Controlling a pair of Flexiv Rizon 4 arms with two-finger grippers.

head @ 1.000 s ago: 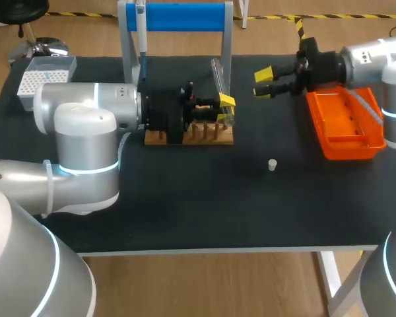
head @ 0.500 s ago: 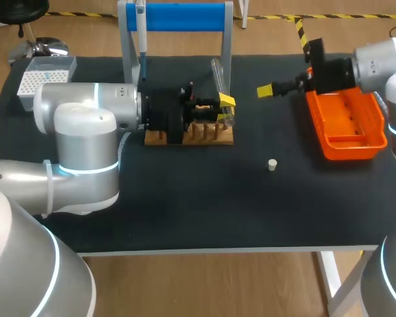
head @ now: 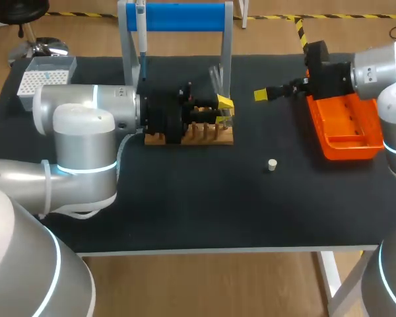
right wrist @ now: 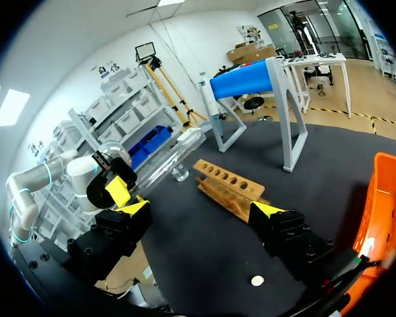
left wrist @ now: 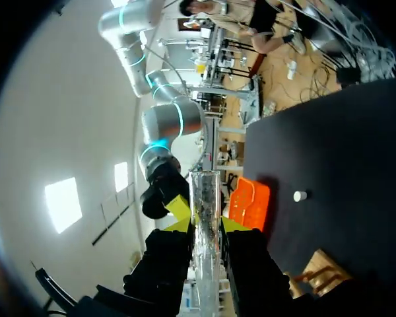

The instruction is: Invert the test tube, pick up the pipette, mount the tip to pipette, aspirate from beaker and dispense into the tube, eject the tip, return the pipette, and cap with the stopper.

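Observation:
My left gripper (head: 223, 105) is shut on a clear test tube (head: 218, 79), held tilted just above the wooden rack (head: 191, 137). In the left wrist view the tube (left wrist: 204, 198) runs out between the yellow fingertips (left wrist: 178, 209). My right gripper (head: 261, 94) hangs open and empty beside the orange tray (head: 346, 125), pointing toward the tube. From the right wrist the tube (right wrist: 165, 162) and rack (right wrist: 228, 185) lie ahead of the wide-apart fingers (right wrist: 270, 211). A small white stopper (head: 272, 165) lies on the mat. The pipette (head: 140, 26) hangs on the blue stand (head: 178, 16).
A white tip box (head: 43, 76) sits at the far left corner. The blue stand's legs rise right behind the rack. The orange tray fills the right side. Bare black mat (head: 204, 205) stretches across the front around the stopper.
My right arm has drawn back to the right toward the orange tray, its gripper turning and staying at about the same height. The left gripper with the tube has shifted only a little.

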